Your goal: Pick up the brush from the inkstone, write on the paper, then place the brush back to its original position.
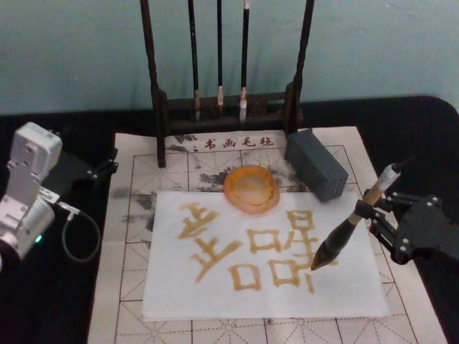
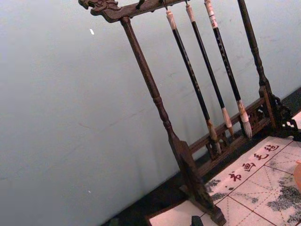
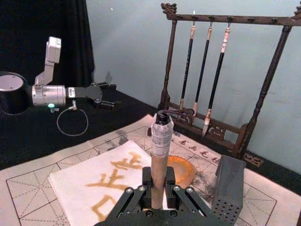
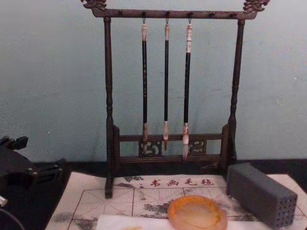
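Our right gripper [image 1: 371, 209] hangs over the right edge of the writing area, its fingers shut on the tan upper handle of the brush [image 1: 341, 236]. The right wrist view shows the handle pinched squarely between the fingers [image 3: 158, 187]. Our left gripper [image 1: 107, 163] is parked above the black cloth just beside the left edge of the mat [image 1: 128, 287], fingers apart and holding nothing. On that gridded mat lies the paper [image 1: 215, 295], and most of its middle is already covered in broad amber strokes [image 1: 208, 247] grouped into several characters. The inkstone [image 1: 251, 188] sits at the paper's far edge, overlapping it slightly, with the grey block [image 1: 315, 165] just to its right. The brush leans down and to the left from our grip, and its dark tuft [image 1: 323, 259] appears to touch the paper at the lower right of the last character. We judge that we are in the writing step, probably late in it. To finish it well we press lightly so the sheet does not slide, and we draw the stroke along the handle's lean without twisting the grip. We then lift the tip fully clear before swinging towards the inkstone, passing well away from the grey block.
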